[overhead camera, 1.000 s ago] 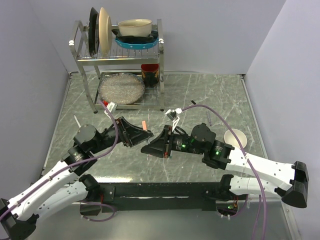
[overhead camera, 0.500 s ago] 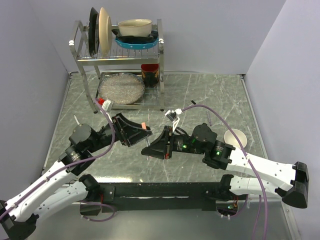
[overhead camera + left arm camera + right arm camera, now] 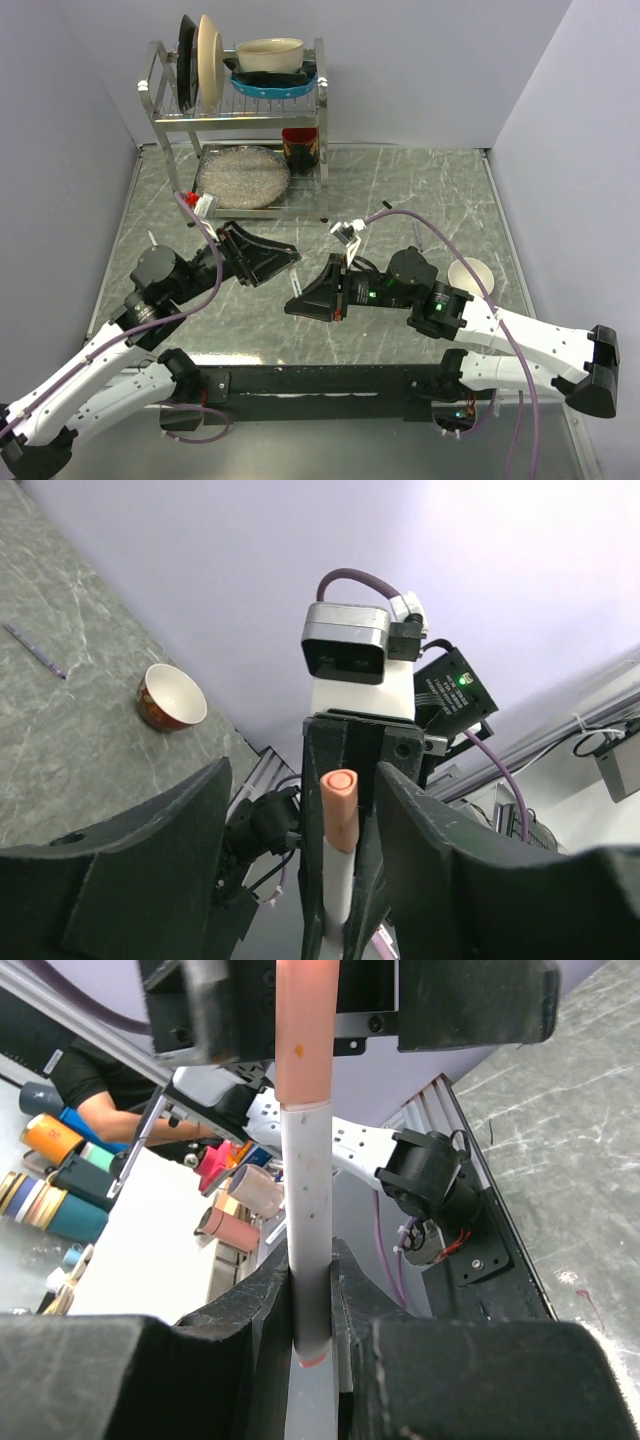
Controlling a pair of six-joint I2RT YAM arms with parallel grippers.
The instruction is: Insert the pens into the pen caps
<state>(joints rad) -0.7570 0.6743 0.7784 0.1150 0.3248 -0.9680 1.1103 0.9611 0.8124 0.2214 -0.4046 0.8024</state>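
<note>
Overhead view, 2 wrist close-ups sharing pen (image 3: 305,1230)

Left gripper (image 3: 288,256) pulled back left and far, away from right gripper (image 3: 293,303); gap between them wider than second ago. Cable tag (image 3: 200,203) on left arm swung left and far with it. Pink cap (image 3: 340,798) I saw at left fingertips no longer shows there in top view; it sits on end of pen (image 3: 305,1230) clamped by right gripper. My left jaws now stand apart either side of cap, clear of it. Right gripper eased slightly toward near edge.
</note>
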